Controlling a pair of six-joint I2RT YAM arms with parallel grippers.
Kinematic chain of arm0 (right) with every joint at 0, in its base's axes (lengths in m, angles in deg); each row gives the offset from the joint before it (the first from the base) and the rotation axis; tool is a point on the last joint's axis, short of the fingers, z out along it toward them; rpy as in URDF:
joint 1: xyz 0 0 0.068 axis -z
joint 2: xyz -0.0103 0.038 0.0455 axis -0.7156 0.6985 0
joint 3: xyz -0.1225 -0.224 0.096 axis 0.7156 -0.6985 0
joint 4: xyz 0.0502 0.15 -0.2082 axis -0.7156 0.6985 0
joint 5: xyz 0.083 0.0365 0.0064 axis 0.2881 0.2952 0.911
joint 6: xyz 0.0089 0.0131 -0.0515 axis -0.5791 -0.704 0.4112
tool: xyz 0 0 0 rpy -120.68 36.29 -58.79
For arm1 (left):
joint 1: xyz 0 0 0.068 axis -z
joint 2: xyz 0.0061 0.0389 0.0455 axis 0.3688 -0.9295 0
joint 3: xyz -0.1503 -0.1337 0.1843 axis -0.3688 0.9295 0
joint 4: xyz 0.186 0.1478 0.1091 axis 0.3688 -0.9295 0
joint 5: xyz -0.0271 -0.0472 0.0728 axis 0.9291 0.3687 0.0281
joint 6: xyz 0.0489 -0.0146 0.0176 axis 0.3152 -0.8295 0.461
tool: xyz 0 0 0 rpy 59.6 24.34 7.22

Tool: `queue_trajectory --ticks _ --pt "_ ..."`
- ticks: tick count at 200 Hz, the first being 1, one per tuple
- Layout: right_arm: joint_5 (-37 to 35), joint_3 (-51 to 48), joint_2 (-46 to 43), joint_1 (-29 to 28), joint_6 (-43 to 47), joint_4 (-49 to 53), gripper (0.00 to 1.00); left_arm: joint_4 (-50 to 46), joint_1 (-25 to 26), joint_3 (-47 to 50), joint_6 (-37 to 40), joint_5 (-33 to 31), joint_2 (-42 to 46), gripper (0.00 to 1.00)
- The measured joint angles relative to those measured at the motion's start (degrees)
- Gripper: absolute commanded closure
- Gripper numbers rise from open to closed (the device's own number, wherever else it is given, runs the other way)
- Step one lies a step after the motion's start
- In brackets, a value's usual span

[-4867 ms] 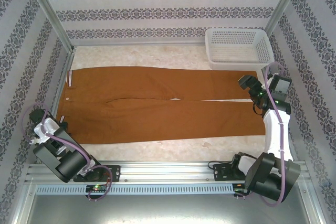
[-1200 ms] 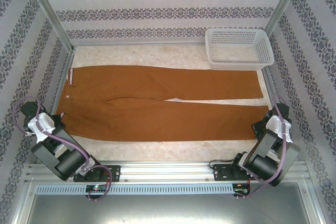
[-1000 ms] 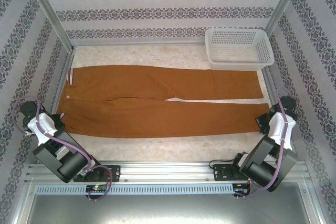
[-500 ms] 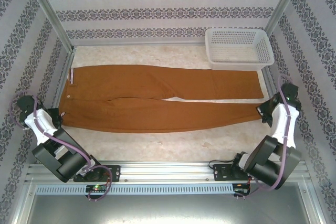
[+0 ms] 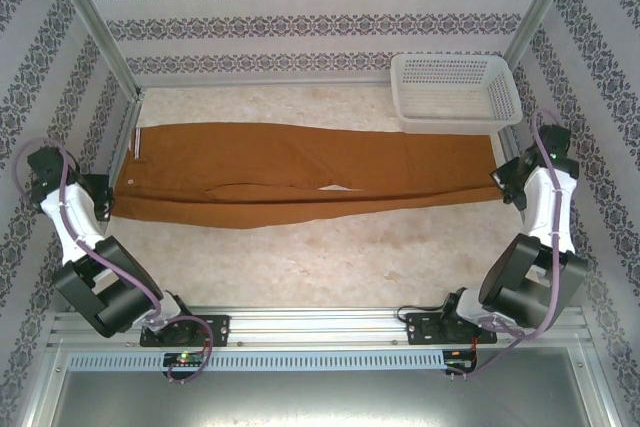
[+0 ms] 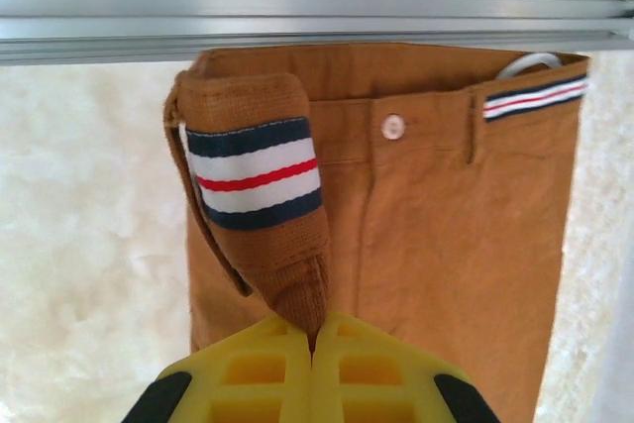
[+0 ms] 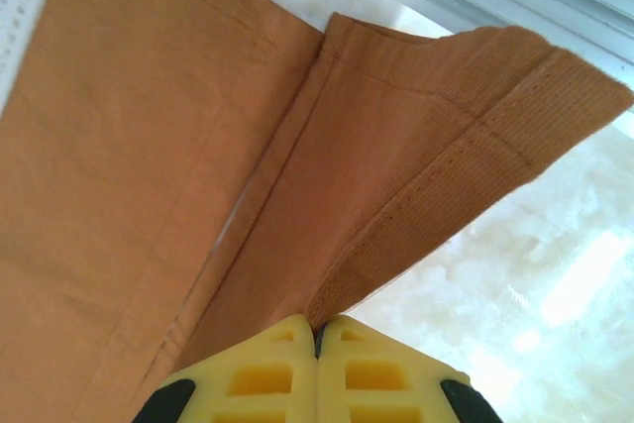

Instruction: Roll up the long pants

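left gripper (image 6: pixel 313 336) was clenched on the waistband (image 6: pixel 260 177) | right gripper (image 7: pixel 317 332) was clenched on a leg hem (image 7: pixel 474 136) | long pants (image 5: pixel 300 159) were stretched lengthwise between both grippers, the flat far leg laid just beyond each

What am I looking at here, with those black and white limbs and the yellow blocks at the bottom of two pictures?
These are two robot arms bolted at the near edge of a table. The wide picture comes from a camera above and behind them. The other two come from a small camera on each arm's wrist, and the yellow blocks there are the fingers of that arm's own pincer. On the table lie long pants, rust-brown, stretched from left to right, with a white mesh basket at the far right. The left pincer is shut on the waistband, where a striped lining is turned outward. The right pincer is shut on the hem of one leg. So each arm holds one end of the pants.
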Motion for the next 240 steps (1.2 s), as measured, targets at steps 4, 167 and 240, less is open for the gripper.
queue_trajectory --ticks 4,167,240 --pt "0.02 0.61 0.48 0.00 -0.02 0.17 1.00 0.02 0.42 -0.66 0.00 0.07 -0.52 1.00" --pt "-0.79 29.33 25.07 -6.05 -0.46 3.32 1.00 -1.53 15.02 -37.16 -2.84 -3.17 -31.89 1.00" --pt "-3.13 41.38 36.87 -9.42 -0.46 4.31 1.00 -3.72 16.70 -49.18 -2.82 -3.96 -42.07 1.00"
